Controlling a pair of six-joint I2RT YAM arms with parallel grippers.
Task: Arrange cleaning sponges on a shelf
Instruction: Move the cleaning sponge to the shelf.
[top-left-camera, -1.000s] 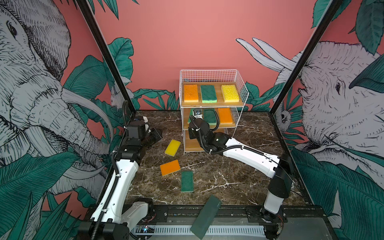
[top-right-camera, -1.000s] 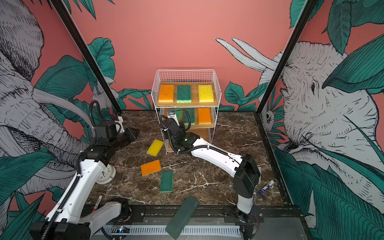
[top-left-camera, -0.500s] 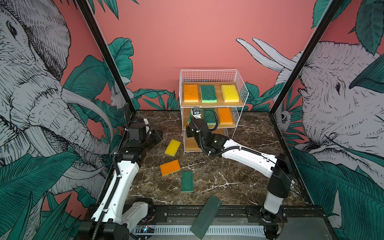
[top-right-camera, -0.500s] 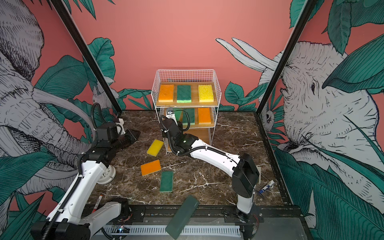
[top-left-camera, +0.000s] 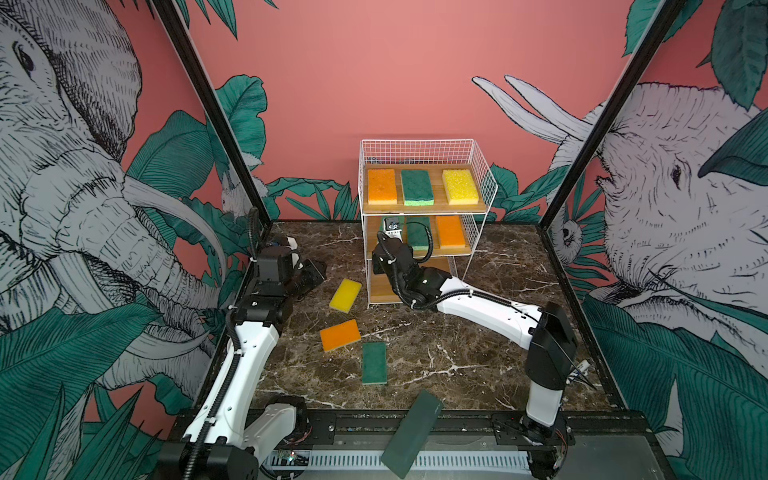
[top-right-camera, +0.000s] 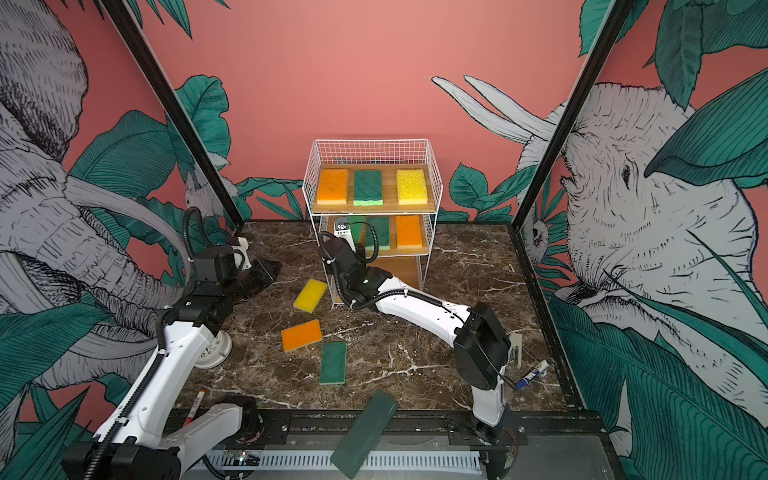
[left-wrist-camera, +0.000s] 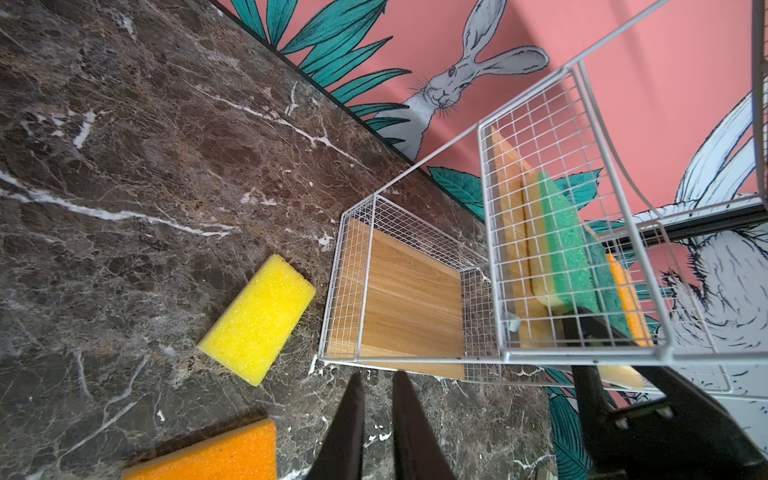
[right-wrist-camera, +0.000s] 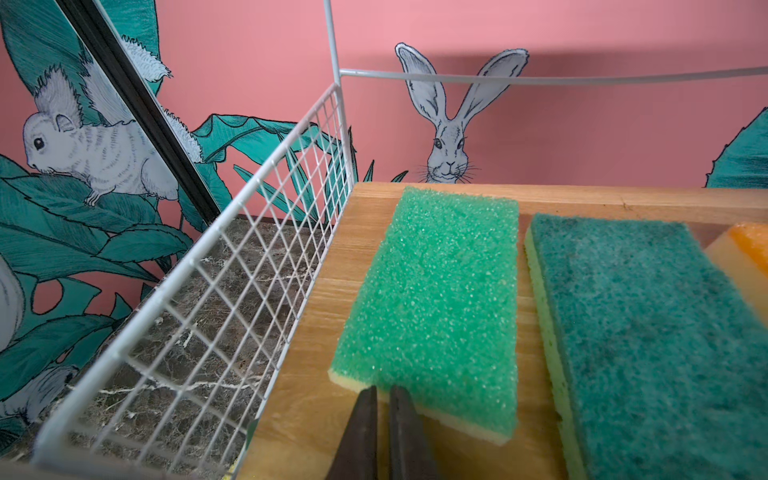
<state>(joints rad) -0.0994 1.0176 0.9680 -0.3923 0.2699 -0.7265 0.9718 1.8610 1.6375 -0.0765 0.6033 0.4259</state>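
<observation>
Sponges fill the shelf's (top-left-camera: 478, 174) top and middle boards; the right gripper (right-wrist-camera: 383, 401), jaws nearly together and empty, has just nudged one (right-wrist-camera: 436, 299) in. Three wait.

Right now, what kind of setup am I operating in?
Likely a staged robot test cell, not a real kitchen: jungle-animal printed wall panels in a black frame, a marble-look tabletop, and a small wire shelf of sponges.

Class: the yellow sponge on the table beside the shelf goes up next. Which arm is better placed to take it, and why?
Probably the left. The left gripper hovers empty near the yellow sponge, while the right gripper reaches into the shelf beside the light-green sponge.
</observation>
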